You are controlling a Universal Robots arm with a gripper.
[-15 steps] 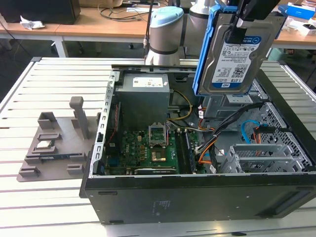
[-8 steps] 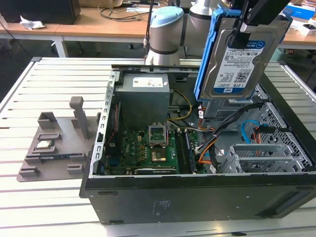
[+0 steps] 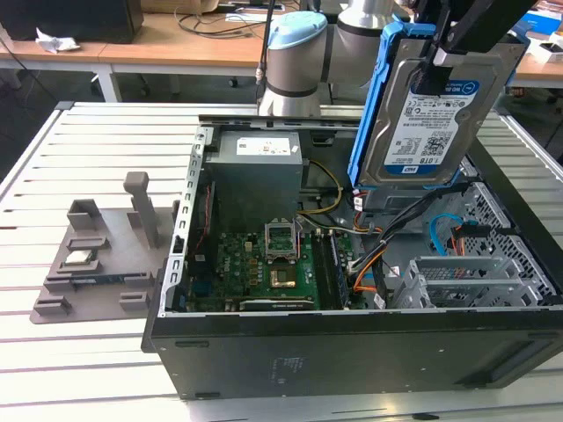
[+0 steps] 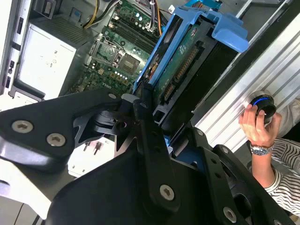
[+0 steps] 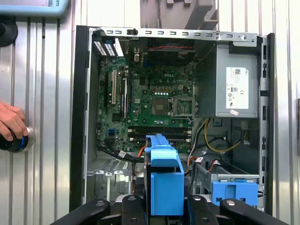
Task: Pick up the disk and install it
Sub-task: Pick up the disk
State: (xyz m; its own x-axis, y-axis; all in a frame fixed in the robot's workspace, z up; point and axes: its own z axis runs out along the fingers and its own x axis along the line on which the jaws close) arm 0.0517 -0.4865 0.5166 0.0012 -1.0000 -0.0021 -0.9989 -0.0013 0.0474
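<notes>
The disk [image 3: 431,105], silver-grey with a blue-and-white label and a bright blue frame, hangs upright above the right rear part of the open computer case [image 3: 352,347] in the exterior view. My gripper [image 3: 437,60] is shut on its top edge. In the second wrist view the black fingers [image 4: 145,110] clamp the blue-framed disk [image 4: 187,61] over the motherboard. The first wrist view looks down the disk's blue edge [image 5: 165,180], with my gripper [image 5: 166,208] around it, above the drive bay area of the case.
Inside the case lie a motherboard [image 5: 159,101], a grey power supply [image 5: 234,89], cables and a blue latch [image 5: 234,192]. A grey fixture [image 3: 97,264] holding a small chip [image 3: 79,258] sits at the exterior view's left. A person's hand [image 5: 11,123] rests on a knob beside the case.
</notes>
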